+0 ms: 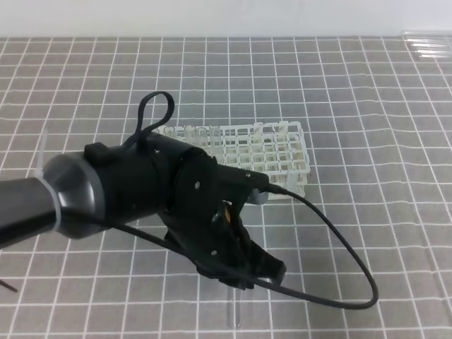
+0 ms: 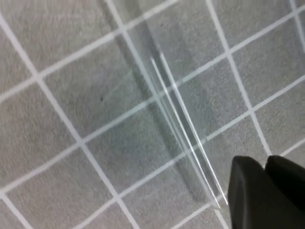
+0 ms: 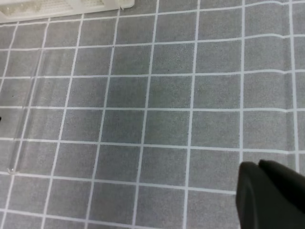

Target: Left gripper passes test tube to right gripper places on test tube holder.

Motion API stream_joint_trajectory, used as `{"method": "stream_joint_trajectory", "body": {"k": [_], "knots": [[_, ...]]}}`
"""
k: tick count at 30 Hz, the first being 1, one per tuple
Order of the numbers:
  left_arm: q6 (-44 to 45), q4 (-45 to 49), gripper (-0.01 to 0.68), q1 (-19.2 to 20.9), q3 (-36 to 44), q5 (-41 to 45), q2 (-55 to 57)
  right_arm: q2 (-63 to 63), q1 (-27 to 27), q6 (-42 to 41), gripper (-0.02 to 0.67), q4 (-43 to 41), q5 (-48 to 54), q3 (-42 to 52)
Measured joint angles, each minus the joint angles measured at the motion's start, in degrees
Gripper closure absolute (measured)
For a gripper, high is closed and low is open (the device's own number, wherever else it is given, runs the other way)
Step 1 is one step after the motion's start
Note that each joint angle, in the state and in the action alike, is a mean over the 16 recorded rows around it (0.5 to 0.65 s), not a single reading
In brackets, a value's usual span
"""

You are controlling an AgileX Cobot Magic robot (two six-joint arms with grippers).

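The test tube lies flat on the grey gridded mat, a thin clear glass line running diagonally in the left wrist view. From above only its lower end shows, just below the left gripper. That black blocky head hangs low over the tube on its dark-grey arm. One black finger sits right beside the tube's near end, and the jaw gap is hidden. The white test tube holder stands behind the arm. The right gripper shows only as a black finger in its own wrist view, with the tube faint at the far left.
A black cable loops from the left gripper out over the mat to the right. Several spare clear tubes lie at the back right corner. The rack's edge shows at the top of the right wrist view.
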Motion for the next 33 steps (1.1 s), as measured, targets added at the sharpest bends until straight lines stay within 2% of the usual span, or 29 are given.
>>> {"method": "stream_joint_trajectory", "body": {"k": [10, 14, 26, 33], "knots": [[0.8, 0.7, 0.368, 0.0, -0.3, -1.4, 1.1, 0.0, 0.0, -0.3, 0.662, 0.6, -0.1, 0.0], [-1.6, 2.9, 0.307, 0.0, -0.3, -1.8, 1.1, 0.0, 0.0, -0.3, 0.662, 0.8, -0.3, 0.0], [-10.6, 10.5, 0.292, 0.1, -0.3, -1.8, 1.0, 0.0, 0.0, -0.3, 0.662, 1.6, -0.8, 0.0], [-12.5, 10.8, 0.293, -0.9, -0.3, -0.9, 2.0, 0.0, 0.0, -0.3, 0.662, 1.9, -0.9, 0.0]]}}
